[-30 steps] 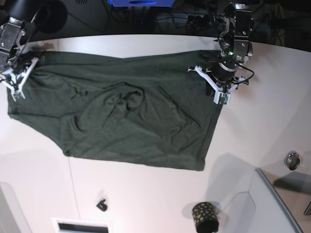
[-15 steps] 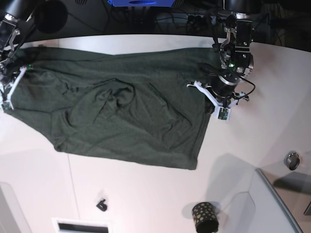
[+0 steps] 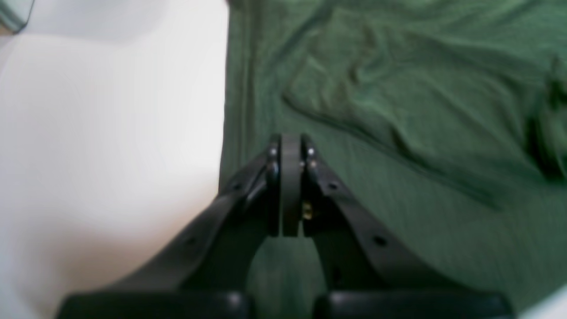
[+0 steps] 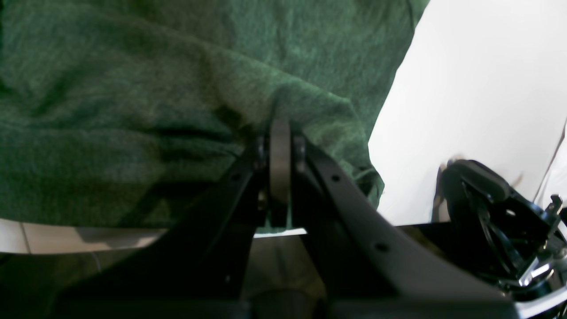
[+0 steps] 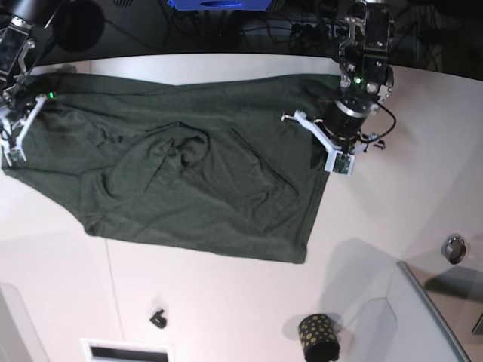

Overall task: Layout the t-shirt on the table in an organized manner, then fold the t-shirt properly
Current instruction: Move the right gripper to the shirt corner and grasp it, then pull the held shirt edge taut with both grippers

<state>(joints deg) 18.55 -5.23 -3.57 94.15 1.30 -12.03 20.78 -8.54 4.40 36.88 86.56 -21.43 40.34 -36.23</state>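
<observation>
The dark green t-shirt (image 5: 189,173) lies spread and wrinkled across the far half of the white table (image 5: 226,309). My left gripper (image 5: 324,139) stands at the shirt's right edge. In the left wrist view the left gripper (image 3: 290,141) is shut, its tips meeting the t-shirt (image 3: 398,110) just inside the hem, with bare table (image 3: 110,133) beside it. My right gripper (image 5: 23,121) is at the shirt's left end. In the right wrist view the right gripper (image 4: 279,122) is shut on a raised pinch of the t-shirt (image 4: 133,88), well above the table (image 4: 465,88).
A black gold-dotted cup (image 5: 318,337) stands near the front, beside a grey raised panel (image 5: 430,324). A small metal ring (image 5: 453,248) lies at the right and a small black part (image 5: 158,318) in front of the shirt. Cables run behind the table's back edge.
The shirt has slid a little to the left and toward the back edge. The right gripper drew its end leftward. The left gripper shifted slightly back and left. Both stayed shut.
</observation>
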